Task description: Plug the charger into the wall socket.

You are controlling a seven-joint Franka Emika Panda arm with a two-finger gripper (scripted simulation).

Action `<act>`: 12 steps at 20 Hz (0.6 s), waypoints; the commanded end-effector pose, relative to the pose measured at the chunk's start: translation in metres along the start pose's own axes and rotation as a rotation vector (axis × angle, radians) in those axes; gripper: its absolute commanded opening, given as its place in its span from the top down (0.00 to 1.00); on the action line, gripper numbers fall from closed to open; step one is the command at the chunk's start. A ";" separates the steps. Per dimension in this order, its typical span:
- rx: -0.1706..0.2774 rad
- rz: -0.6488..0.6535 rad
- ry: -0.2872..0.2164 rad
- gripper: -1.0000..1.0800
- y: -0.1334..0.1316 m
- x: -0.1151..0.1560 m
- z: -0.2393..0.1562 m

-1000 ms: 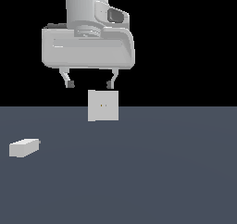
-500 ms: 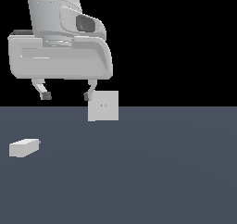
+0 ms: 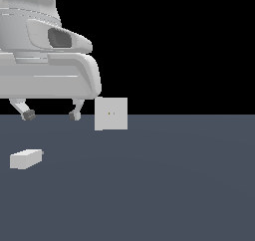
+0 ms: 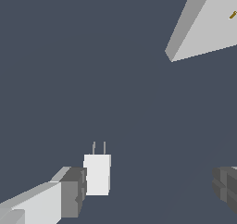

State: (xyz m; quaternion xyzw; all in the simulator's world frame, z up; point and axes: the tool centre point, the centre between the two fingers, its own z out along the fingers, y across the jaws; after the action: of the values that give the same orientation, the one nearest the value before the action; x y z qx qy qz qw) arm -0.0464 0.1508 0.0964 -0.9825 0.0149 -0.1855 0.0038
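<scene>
Looking at the exterior view, we see the big white arm filling the upper part of that view's left side. Its gripper (image 3: pixel 51 115) hangs above the floor (image 3: pixel 164 185), and the two fingers are spread far apart with nothing between them. One dark fingertip (image 3: pixel 28 115) sits toward the view's left and the other one is nearer the middle.

The charger (image 3: pixel 26 159) is a small off-white block lying flat on the dark gray floor, below the gripper and a bit toward the exterior view's left. It is not touching the fingers. We see open floor between the block and the fingertips.

The wall socket (image 3: pixel 111 114) is a flat off-white square plate standing upright on the floor. It is just beside the nearer finger, on the exterior view's right of it. It has two tiny marks at its middle. It is well apart from the charger.

In the wrist view, we see the charger (image 4: pixel 97 174) from above, with two thin prongs sticking out of one end. One gray finger pad (image 4: pixel 71 191) shows just beside it, and the other pad shows far off at the edge. The gripper (image 4: pixel 148 187) is wide open there too. A corner of the wall socket (image 4: pixel 206 26) shows with one small yellowish mark on it.
</scene>
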 end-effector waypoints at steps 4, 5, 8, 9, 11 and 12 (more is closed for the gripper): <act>-0.005 0.001 0.047 0.04 -0.017 -0.006 0.010; -0.006 0.002 0.055 0.04 -0.019 -0.007 0.011; -0.010 0.002 0.076 0.04 -0.027 -0.010 0.016; -0.010 0.003 0.083 0.04 -0.029 -0.010 0.018; -0.012 0.003 0.095 0.04 -0.033 -0.012 0.020; -0.013 0.004 0.100 0.04 -0.035 -0.012 0.022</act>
State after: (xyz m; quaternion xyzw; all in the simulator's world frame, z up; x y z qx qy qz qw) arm -0.0492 0.1837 0.0741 -0.9732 0.0173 -0.2294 -0.0023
